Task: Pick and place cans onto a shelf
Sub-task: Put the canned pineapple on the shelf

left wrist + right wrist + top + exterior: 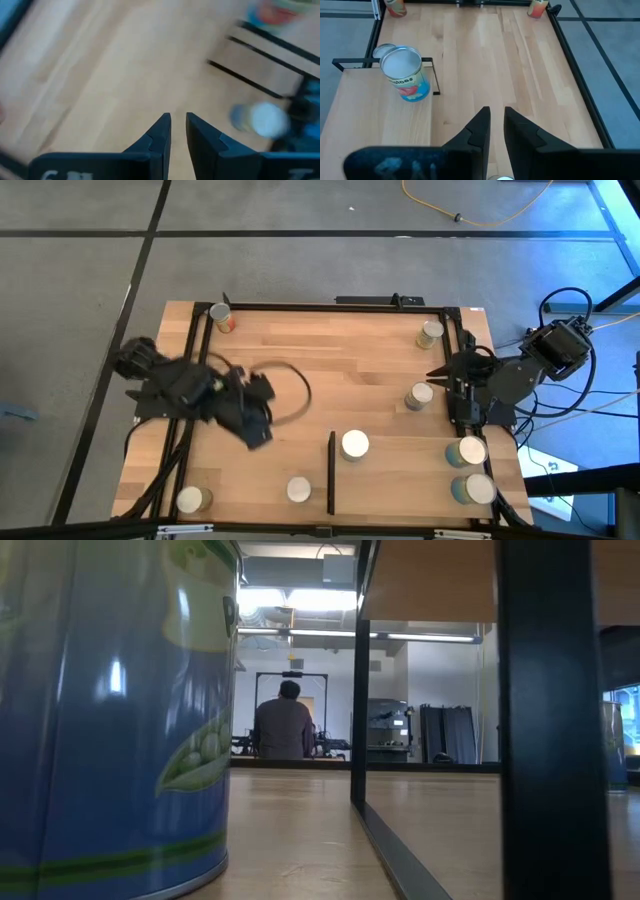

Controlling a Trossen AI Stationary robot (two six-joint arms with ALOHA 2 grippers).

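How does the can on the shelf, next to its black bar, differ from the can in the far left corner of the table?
The can by the bar stands on the shelf; the corner can stands on the bare table. The can by the bar has a blue label with red on it; the corner can has an orange one. Both are upright, with pale round tops.

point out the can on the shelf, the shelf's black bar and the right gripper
can on the shelf [355, 444], high view, on its pale round top
black bar [331, 472], high view, midway along the bar
right gripper [493, 131], right wrist view, between its fingers
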